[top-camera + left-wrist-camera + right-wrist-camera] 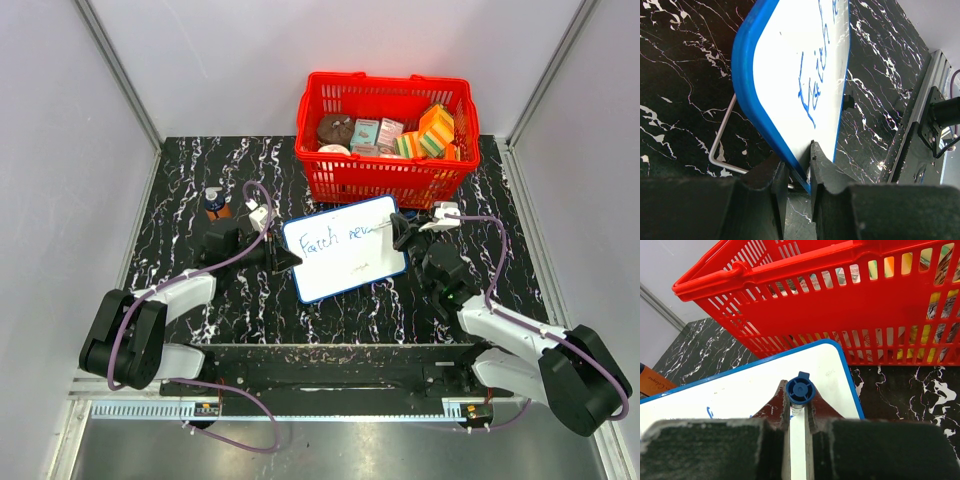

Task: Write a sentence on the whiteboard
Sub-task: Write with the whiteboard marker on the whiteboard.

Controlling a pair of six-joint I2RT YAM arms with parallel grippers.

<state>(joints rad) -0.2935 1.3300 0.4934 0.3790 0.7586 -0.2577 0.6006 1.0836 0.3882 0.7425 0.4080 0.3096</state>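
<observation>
I see whiteboard (pixel 345 262) white with a thin blue frame, sentence (pixel 330 240) in blue ink. Basket (pixel 385 82) solid red with slotted walls. Table (pixel 190 200) black with white marble veining. Marker (pixel 800 390) end blue. Cables (pixel 248 188) purple. Walls (pixel 60 150) pale grey.

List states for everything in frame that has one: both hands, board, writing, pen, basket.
left hand: shut on the whiteboard's edge.
right hand: shut on the marker.
whiteboard: tilted up off the table, wire stand showing beneath.
sentence: unfinished, "Faith" plus a started second word.
marker: gripped over the board's right end, tip hidden.
red basket: upright behind the board, holding packaged goods.
</observation>
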